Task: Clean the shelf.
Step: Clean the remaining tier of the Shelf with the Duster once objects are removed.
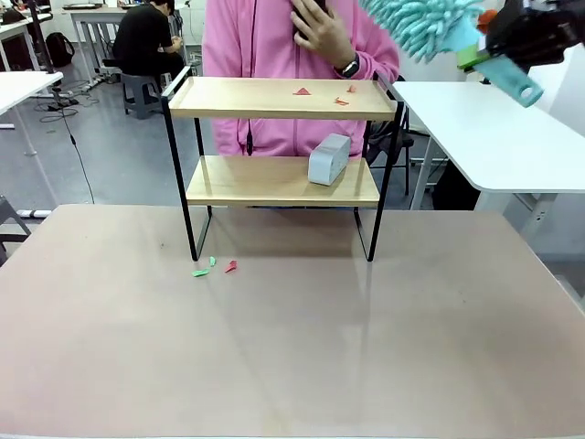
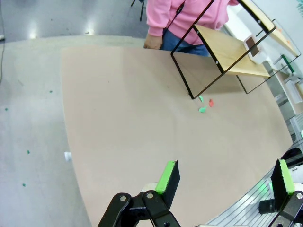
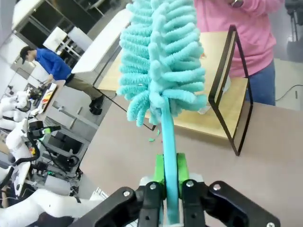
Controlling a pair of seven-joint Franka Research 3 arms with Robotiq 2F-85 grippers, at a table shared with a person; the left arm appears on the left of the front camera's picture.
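The shelf (image 1: 274,98) stands at the table's far middle, two wooden boards on a black frame. Small red scraps (image 1: 302,91) lie on its top board, and a grey box (image 1: 329,159) sits on the lower board. High at the right, above and beside the shelf's right end, my right gripper (image 1: 475,53) is shut on the handle of a teal fluffy duster (image 1: 420,23). In the right wrist view the duster (image 3: 163,56) rises from the gripper (image 3: 170,177), with the shelf (image 3: 222,94) behind it. My left gripper (image 2: 225,179) hangs open over the table, far from the shelf (image 2: 227,52).
Green and red scraps (image 1: 215,267) lie on the table by the shelf's front left leg, also in the left wrist view as scraps (image 2: 204,104). A person in a pink top (image 1: 265,37) stands behind the shelf, one hand (image 1: 320,32) raised. A white table (image 1: 494,128) stands at the right.
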